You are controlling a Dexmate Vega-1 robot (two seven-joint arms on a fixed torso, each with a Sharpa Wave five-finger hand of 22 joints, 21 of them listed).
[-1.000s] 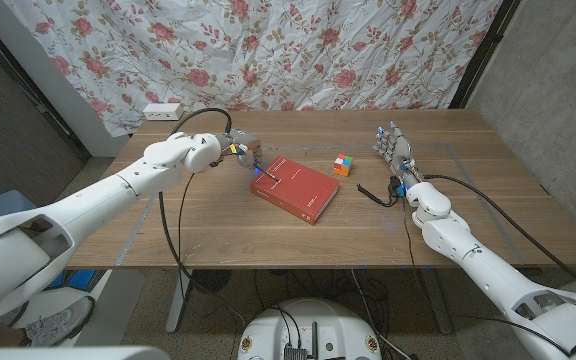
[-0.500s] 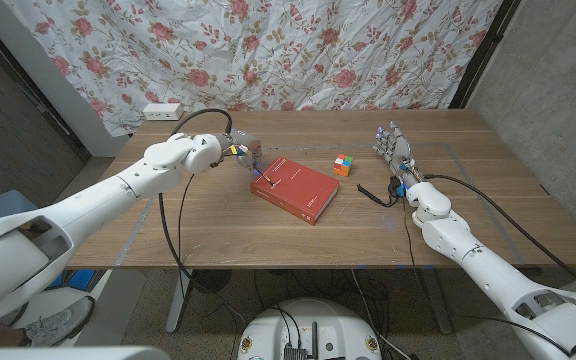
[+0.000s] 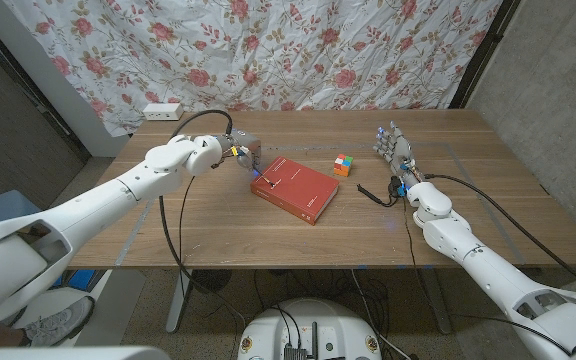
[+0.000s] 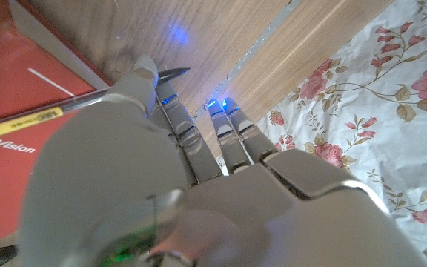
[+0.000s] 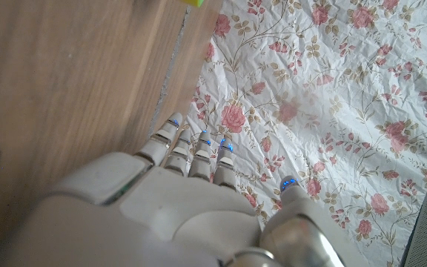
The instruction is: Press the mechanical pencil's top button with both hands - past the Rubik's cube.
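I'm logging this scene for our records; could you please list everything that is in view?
Red hardcover book: one, red, mid-table.
Mechanical pencil: one, dark barrel with a yellow label, held in the left hand, over the book's left corner.
Rubik's cube: one, multicoloured, right of the book.
White power strip: one, far left corner.
Wooden table: one, brown.
Floral cloth backdrop: one, white with pink roses, behind.
Left hand: one, grey, at the book's left corner.
Right hand: one, grey, fingers apart, right of the cube.

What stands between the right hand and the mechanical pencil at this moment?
The Rubik's cube sits on the table between the right hand and the red book. The mechanical pencil is held by the left hand, over that book's far-left part. Nothing else visible intervenes.
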